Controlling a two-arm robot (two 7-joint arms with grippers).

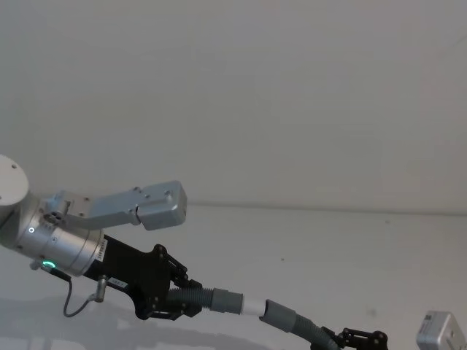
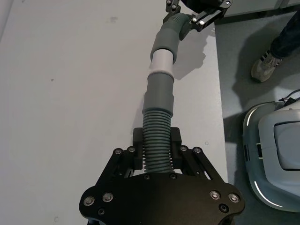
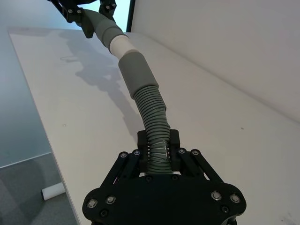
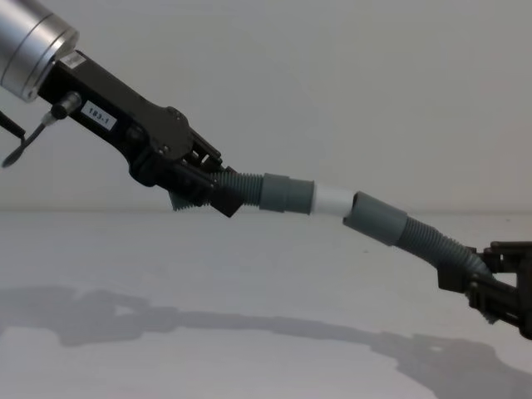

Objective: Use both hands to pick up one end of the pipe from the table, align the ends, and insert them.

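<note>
Left gripper (image 4: 218, 193) clamping ribbed pipe piece (image 4: 274, 193), white tip (image 4: 332, 200) seemingly inside socket (image 4: 376, 219).

My right end effector (image 1: 357, 339) is cut by the lower edge of the head view and by the right edge of the chest view, so only its front links show. My left end effector (image 4: 204, 184) hides only part of the ribbed stretch of the pipe piece (image 4: 274, 193) clamped between its jaws. How far the white tip (image 4: 332, 199) reaches inside the socket (image 4: 376, 219) of the other piece cannot be told. In the left wrist view, the person's shoe (image 2: 265, 65) beside the worktop (image 2: 70, 93) is cut off above the ankle.
</note>
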